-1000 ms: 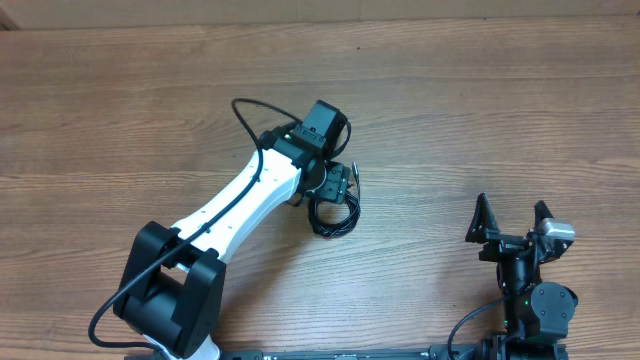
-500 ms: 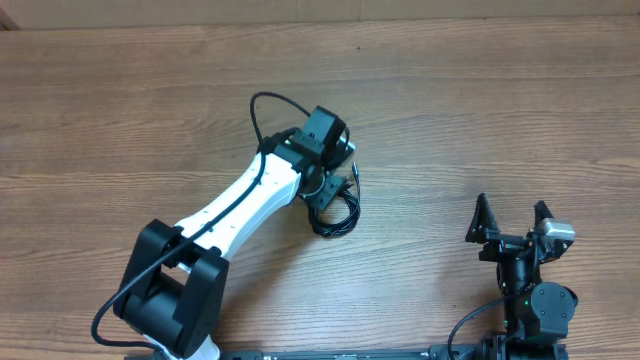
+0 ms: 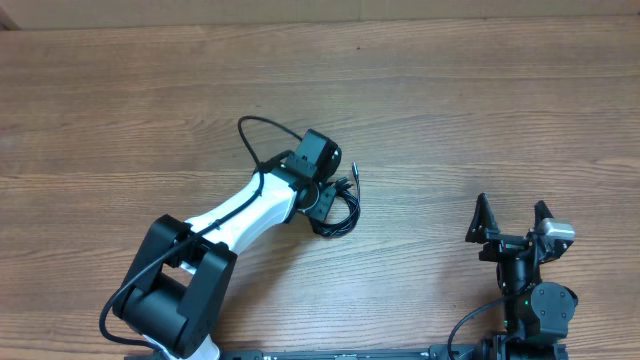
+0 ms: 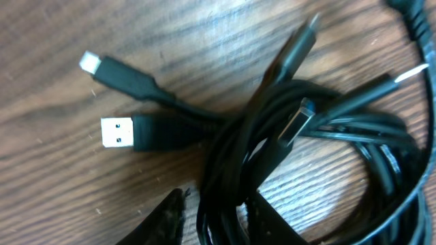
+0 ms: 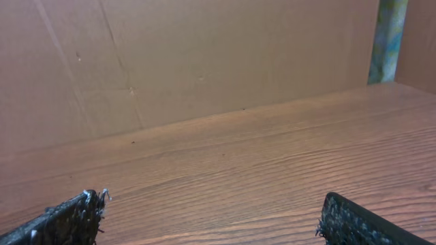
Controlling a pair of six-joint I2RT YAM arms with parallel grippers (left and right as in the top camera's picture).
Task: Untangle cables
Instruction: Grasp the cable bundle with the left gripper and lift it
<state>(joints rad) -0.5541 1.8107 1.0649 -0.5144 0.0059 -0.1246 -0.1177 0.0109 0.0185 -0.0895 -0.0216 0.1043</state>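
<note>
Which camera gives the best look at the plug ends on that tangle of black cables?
Left wrist view: the cables fill the frame, with the silver USB plug and a smaller plug plainly visible. Overhead shows them only as a small dark coil partly under the left arm. Right wrist shows none.

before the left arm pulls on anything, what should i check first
1. Strands of the cables run between the fingers of the left gripper: ok.
2. Fingers clamped on those strands: not ok, a sliver of wood shows beside one finger.
3. Plug ends free of the knot: ok, the USB plug and the small plug lie out to the side.
4. Cables separated: not ok, they cross and loop in one bundle.
5. The right gripper is open and well away from the bundle: ok.
</note>
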